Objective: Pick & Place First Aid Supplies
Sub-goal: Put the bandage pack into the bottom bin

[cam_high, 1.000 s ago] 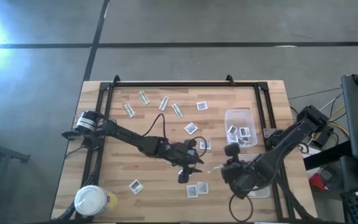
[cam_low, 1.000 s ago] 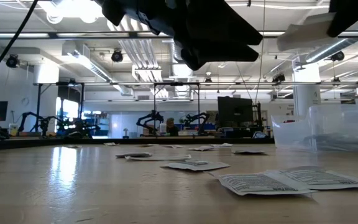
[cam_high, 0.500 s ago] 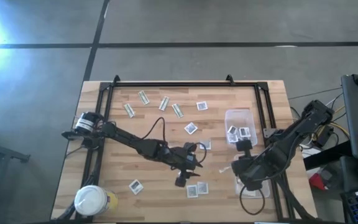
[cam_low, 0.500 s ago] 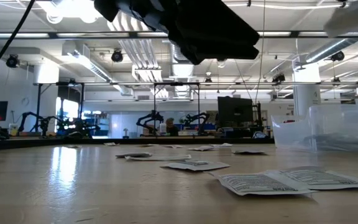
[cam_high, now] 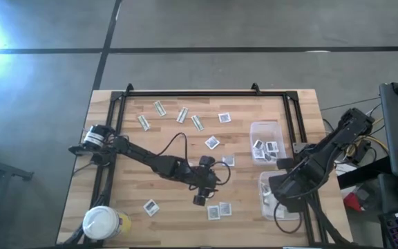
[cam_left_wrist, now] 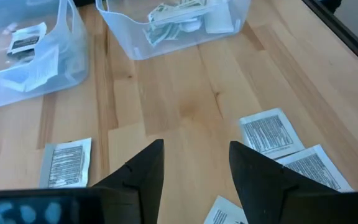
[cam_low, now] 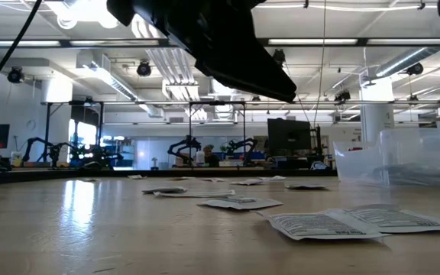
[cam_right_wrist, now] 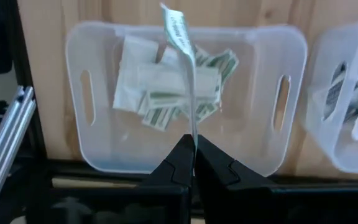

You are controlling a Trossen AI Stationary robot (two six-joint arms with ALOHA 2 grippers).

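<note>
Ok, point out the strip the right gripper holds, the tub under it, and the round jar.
strip (cam_right_wrist: pixel 182 37), right wrist view, upper part.
tub (cam_right_wrist: pixel 79 149), right wrist view, wall.
jar (cam_high: pixel 101 223), high view, white lid.

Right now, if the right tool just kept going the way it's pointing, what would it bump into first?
Probably the pile of green-and-white strips in the clear tub right under it. The right tool is shut on a strip and points into that tub, though the depth is hard to judge.
</note>
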